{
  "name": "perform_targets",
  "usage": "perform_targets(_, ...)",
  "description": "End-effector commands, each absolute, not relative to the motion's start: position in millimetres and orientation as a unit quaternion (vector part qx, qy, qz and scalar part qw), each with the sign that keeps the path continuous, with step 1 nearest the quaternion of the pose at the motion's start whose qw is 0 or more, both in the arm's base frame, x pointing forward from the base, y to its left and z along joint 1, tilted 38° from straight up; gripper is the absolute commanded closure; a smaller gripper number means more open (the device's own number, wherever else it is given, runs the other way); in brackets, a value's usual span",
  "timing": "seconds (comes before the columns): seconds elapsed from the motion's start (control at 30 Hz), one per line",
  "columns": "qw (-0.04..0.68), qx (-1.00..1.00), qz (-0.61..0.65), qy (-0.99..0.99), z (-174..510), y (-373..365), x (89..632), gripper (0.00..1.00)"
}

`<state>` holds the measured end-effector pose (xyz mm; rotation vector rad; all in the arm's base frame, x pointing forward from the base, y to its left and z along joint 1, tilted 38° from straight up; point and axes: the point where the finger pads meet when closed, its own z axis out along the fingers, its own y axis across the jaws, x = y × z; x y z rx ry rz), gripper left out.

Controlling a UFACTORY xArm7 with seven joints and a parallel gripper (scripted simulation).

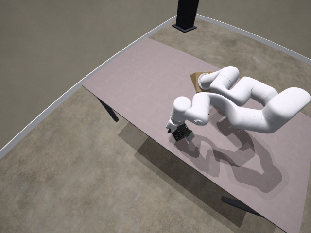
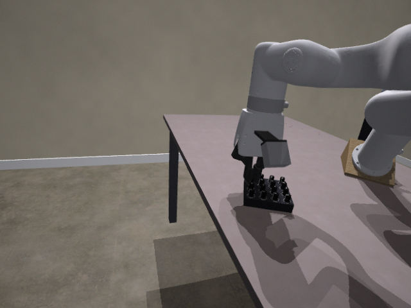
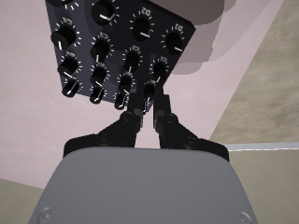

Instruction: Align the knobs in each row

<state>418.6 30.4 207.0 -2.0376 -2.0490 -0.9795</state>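
The black knob box [image 1: 176, 139] [image 2: 265, 206] [image 3: 163, 19] stands flat on the table. In the wrist view its D row is farthest from the gripper, and row A is at the lower edge. My gripper [image 2: 251, 179] [image 3: 149, 91] reaches down at the column 1 side, its narrow fingers shut on what looks like knob B1 [image 3: 149, 90]. Knob A1 [image 3: 145, 109] is mostly hidden between and behind the fingers. Knob C1 [image 3: 159, 70] is just beyond the fingertips. The line of knob D1 [image 3: 174, 43] points to the lower right in the wrist view. B1's exact mark is unclear.
Knob B2 [image 3: 125, 84] stands close beside the left finger in the wrist view. The table [image 1: 140, 75] [image 2: 205, 145] has its long edge near the box's column 1 side. The wooden base block [image 1: 194, 80] [image 2: 347, 162] carries the arm farther back.
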Motion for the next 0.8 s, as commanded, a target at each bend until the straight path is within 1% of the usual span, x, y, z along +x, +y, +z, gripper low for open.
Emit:
perform_targets(0.0,0.042,-0.663,-0.322,-0.675,208.1,29.4,419.0,0.92)
perform_targets(0.37,0.026,-0.628,-0.324,-0.707,208.1,29.4,419.0,0.92)
perform_targets(0.77,-0.018,-0.528,-0.324,-0.785,208.1,29.4,419.0,0.92)
